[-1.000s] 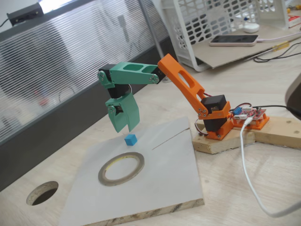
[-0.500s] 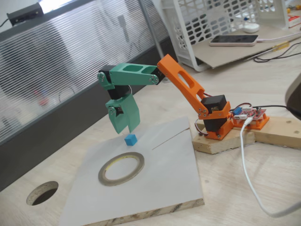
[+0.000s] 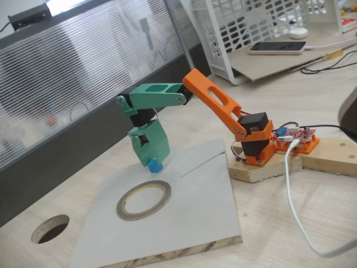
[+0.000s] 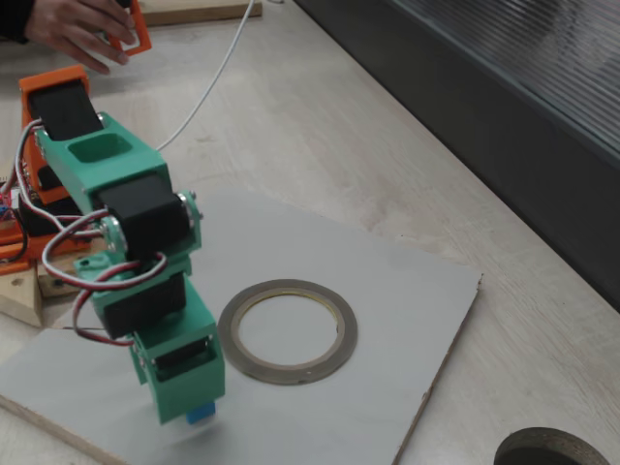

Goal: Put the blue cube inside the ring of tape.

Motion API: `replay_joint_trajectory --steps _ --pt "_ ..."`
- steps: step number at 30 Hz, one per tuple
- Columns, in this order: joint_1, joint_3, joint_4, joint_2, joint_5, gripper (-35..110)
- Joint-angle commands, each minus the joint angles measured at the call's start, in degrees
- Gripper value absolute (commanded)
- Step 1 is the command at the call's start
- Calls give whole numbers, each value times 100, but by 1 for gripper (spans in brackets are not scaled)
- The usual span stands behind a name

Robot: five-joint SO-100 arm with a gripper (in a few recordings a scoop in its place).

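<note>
**Cube at the gripper tip**

On the grey board point(image 3: 184, 212), fixed view: gripper point(image 3: 154, 160) down over the cube point(image 3: 154, 165), beside the tape ring point(image 3: 144, 199), outside it. Jaw gap: part open.

Other fixed view: cube point(image 4: 201, 414) peeks under the gripper point(image 4: 190, 407), ring point(image 4: 288, 330) just right.

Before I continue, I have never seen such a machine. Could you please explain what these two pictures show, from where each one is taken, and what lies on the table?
This is a small robot arm, orange and green, fixed to a wooden block. Its green gripper is like a two-finger hand. One fixed camera looks from the front and side; the other stands opposite, close above the gripper.

On the table lies a grey board. On it rests a flat ring of tape, and beside it a tiny blue cube. The gripper is lowered onto the cube, but I cannot tell whether it holds it yet. The cube is outside the ring.

A round hole is cut in the tabletop. A person's hand shows at one edge.
</note>
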Motion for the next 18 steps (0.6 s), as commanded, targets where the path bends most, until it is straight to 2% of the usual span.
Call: replay_joint_trajectory --steps 1,7,14,18 --pt "79 -18 0 88 35 36" --pt "70 -18 0 79 26 35" --pt "62 -70 -9 79 26 17" --pt "62 -70 -9 79 26 13"
